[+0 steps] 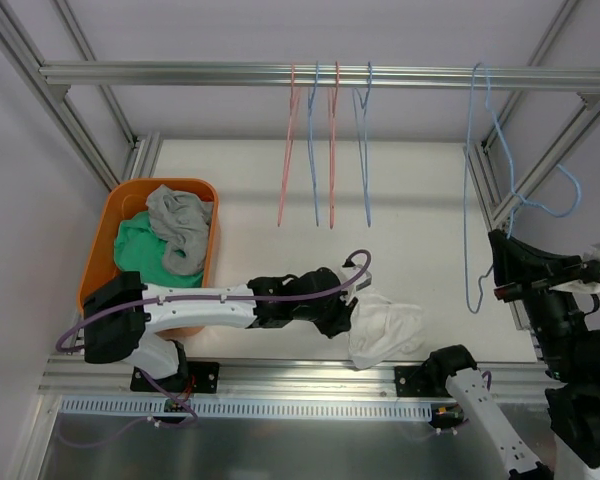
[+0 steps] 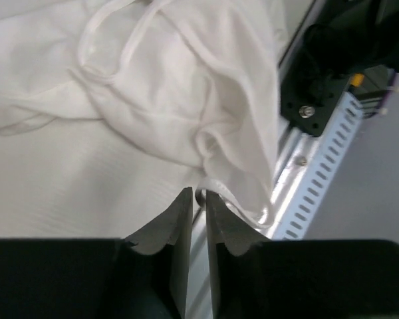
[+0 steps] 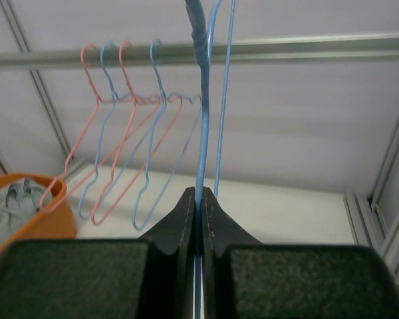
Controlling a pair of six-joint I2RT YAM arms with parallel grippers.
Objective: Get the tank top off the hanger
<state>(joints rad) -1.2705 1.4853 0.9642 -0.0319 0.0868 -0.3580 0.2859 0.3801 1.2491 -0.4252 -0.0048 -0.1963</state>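
Observation:
The white tank top [image 1: 388, 328] lies crumpled on the table near its front edge, off the hanger. In the left wrist view it [image 2: 186, 86] fills the upper frame. My left gripper [image 1: 352, 305] sits at its left side; its jaws [image 2: 199, 196] are shut on a thin hem of the tank top. The bare blue wire hanger [image 1: 470, 200] is held in the air at the right, off the rail. My right gripper [image 1: 500, 245] is shut on the hanger's wire, which runs up between its fingertips [image 3: 199, 193] as a blue wire [image 3: 201, 100].
An orange basket [image 1: 105, 240] with grey and green clothes stands at the left. Several pink and blue empty hangers [image 1: 330, 150] hang from the rail [image 1: 180, 72] at mid-table. The aluminium front edge [image 1: 310, 375] and the right arm's base [image 1: 445, 370] lie beside the tank top.

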